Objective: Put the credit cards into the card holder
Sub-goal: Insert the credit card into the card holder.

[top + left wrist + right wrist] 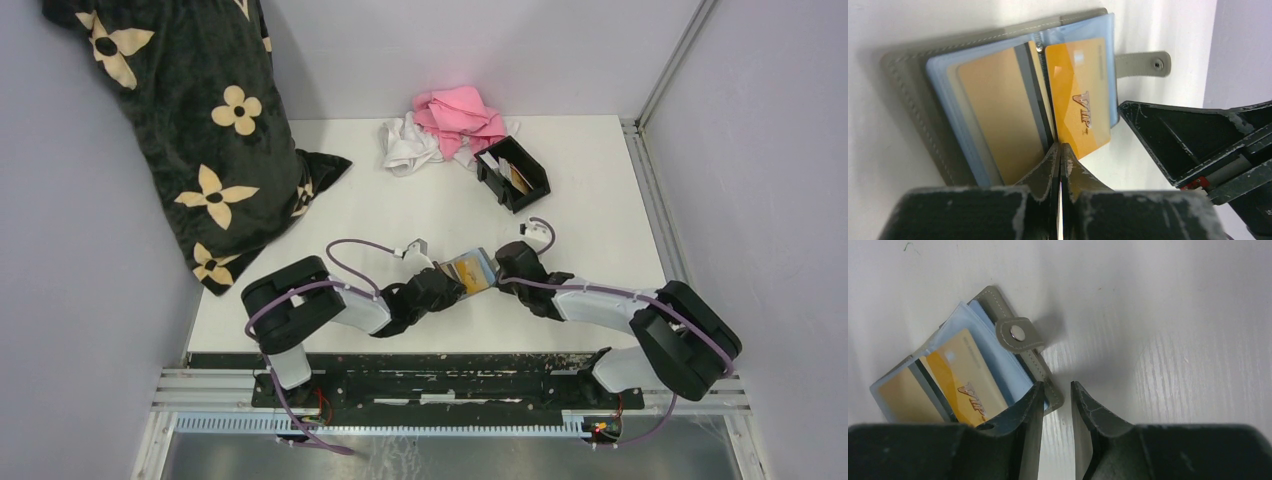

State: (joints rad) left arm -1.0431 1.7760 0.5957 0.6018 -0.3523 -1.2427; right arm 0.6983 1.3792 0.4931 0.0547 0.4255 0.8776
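A grey folding wallet [470, 268] lies open between my two grippers, its blue sleeves [943, 100] fanned. An orange VIP credit card [1080, 95] [965, 385] sits in one sleeve and a tan card [993, 110] [903, 397] in the one beside it. My left gripper [1060, 147] [452, 285] is shut, pinching the near edge of a sleeve between those two cards. At the wallet's strap corner, my right gripper [1057, 385] [503, 262] stands partly open with that corner between its fingers. A black bin stands farther back with cards in it.
A pink cloth [458, 115] and a white cloth [405, 145] lie behind the black bin. A black flowered pillow [190, 130] leans at the back left. Grey walls close in the table on three sides.
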